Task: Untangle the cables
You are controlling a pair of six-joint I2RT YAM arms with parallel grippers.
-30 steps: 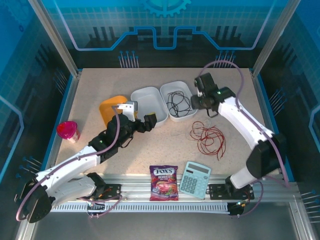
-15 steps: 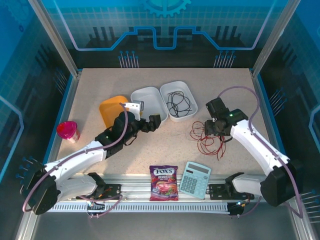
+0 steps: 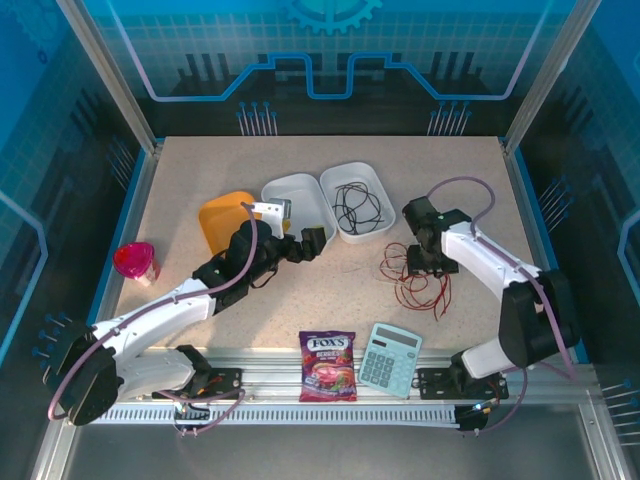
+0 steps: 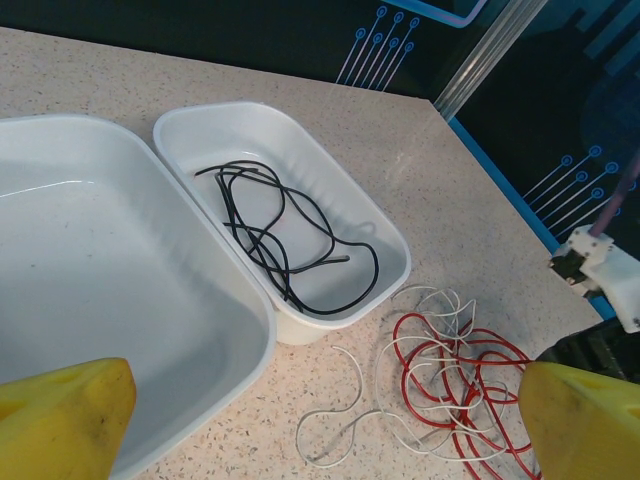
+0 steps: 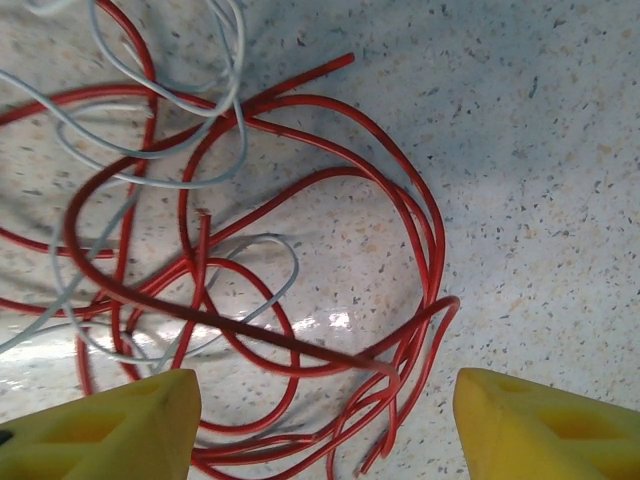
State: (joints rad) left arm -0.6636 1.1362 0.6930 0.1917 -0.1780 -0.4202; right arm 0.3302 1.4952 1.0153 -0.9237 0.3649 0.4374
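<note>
**Descent onto the tangle**

Right gripper [image 3: 428, 266] has swung from the white tray [image 4: 300, 330], where 1 black cable [image 3: 355, 205] lies, down over the red and pale cables [image 3: 422, 284]. Its jaws are widening and empty. Left gripper [image 3: 305, 243] waits wide open, empty. A second pick looks imminent.

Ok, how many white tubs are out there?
2, side by side mid-table: the left tub empty, the right tub holding the black cable. None seem hidden.
</note>
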